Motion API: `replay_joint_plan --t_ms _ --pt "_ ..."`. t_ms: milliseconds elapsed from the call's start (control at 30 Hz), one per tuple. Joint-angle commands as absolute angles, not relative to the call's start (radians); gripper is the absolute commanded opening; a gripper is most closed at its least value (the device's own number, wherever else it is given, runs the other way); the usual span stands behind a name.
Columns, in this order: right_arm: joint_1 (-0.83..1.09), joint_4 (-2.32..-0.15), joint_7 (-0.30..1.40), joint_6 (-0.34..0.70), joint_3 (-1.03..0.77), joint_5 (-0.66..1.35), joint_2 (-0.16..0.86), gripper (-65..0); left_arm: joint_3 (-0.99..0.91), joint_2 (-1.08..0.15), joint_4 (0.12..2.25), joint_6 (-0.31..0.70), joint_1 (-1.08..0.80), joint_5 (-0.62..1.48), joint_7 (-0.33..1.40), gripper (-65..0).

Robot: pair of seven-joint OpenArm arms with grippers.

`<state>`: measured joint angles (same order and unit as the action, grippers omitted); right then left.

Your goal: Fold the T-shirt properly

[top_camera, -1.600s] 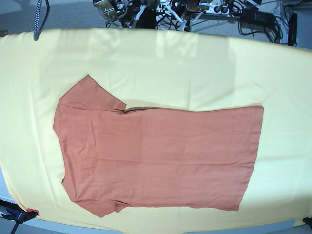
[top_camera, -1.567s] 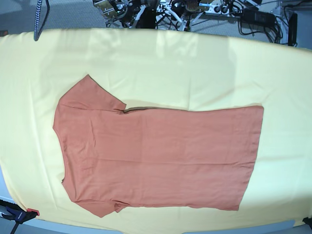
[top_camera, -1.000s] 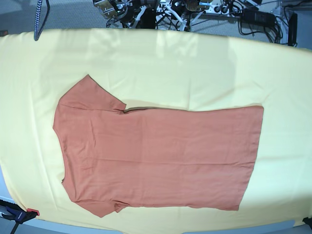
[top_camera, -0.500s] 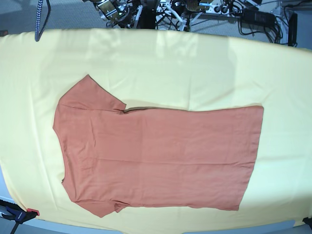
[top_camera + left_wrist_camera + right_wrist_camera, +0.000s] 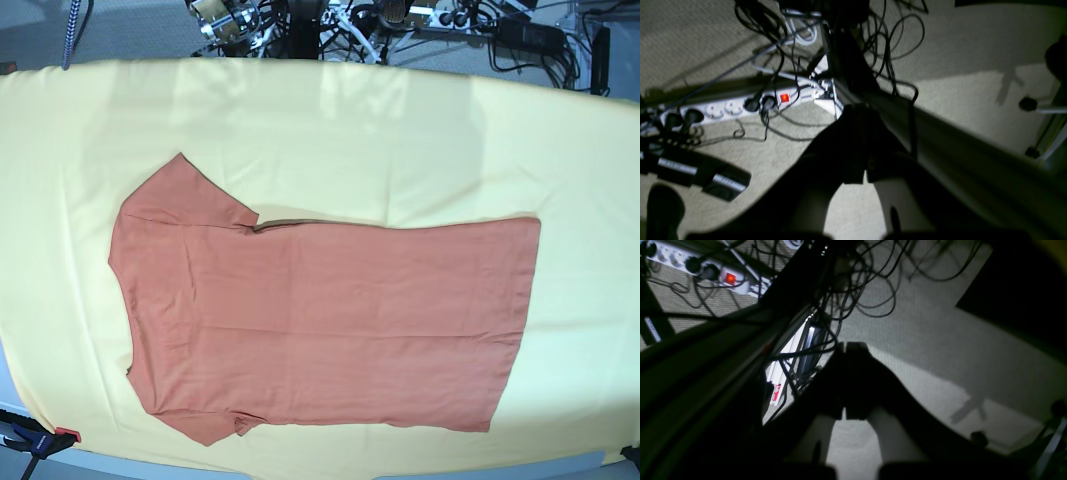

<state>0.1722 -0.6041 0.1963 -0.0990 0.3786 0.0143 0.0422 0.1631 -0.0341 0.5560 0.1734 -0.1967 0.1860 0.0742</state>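
1. since the earlier base frames: blue-white braided cable (image 5: 72,35) at the top left edge has swung further left and hangs higher; arm hardware (image 5: 222,14) past the table's far edge has shifted a bit. t-shirt hasn't moved.
2. t-shirt (image 5: 330,320): rust-orange, spread flat on the pale yellow cloth (image 5: 400,130), unfolded. collar end toward the base view's left, hem toward its right. one sleeve sticks out on the far side, the other on the near side.
3. neither gripper is over the shirt or the cloth; both are well apart from it, hanging beyond the table's far edge with wrist cams looking at the floor.
4. left gripper (image 5: 864,146): dark silhouette, fingers pressed together, nothing between them. past its tips on the carpet (image 5: 973,100): white power strip (image 5: 740,105) with a lit red switch, off to its left, plus a tangle of black cables (image 5: 887,46).
5. right gripper (image 5: 844,380): also silhouetted, fingers together, holding nothing. beyond its tips: black cables (image 5: 860,283); a power strip (image 5: 723,276) with a red switch up to its left.
6. dark clamp (image 5: 40,438) with a red tip at the table's near-left corner, on the right arm's side.
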Motion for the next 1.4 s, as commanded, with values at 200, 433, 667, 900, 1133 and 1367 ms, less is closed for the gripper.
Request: replay_joint_plan --t_ms 200,433,667,900,1133,1367 --pt "0.245 -0.641 0.205 -0.065 0.378 0.030 0.114 -65.0 0.164 -0.094 0.657 0.180 -0.273 0.192 0.113 -65.0" --pt "0.337 -0.707 0.273 0.043 0.378 0.030 0.171 -65.0 0.165 -0.157 0.739 0.188 -0.341 0.192 0.176 -65.0" --pt "0.476 -0.835 0.295 0.095 0.378 0.030 0.221 -65.0 0.165 -0.212 0.865 0.196 -0.463 0.196 0.216 -65.0" --pt "0.673 -1.142 0.383 0.098 0.378 0.031 0.327 -65.0 0.165 -0.321 1.110 0.199 -0.622 0.261 0.273 -65.0" --pt "0.886 -1.501 0.453 0.039 0.378 0.029 0.442 -65.0 0.162 -0.457 1.468 0.192 -0.804 0.262 0.359 -65.0" --pt "1.123 -1.854 0.567 -0.074 0.371 -0.068 0.537 -65.0 0.078 -0.579 1.820 0.141 -1.019 0.187 0.466 -65.0"
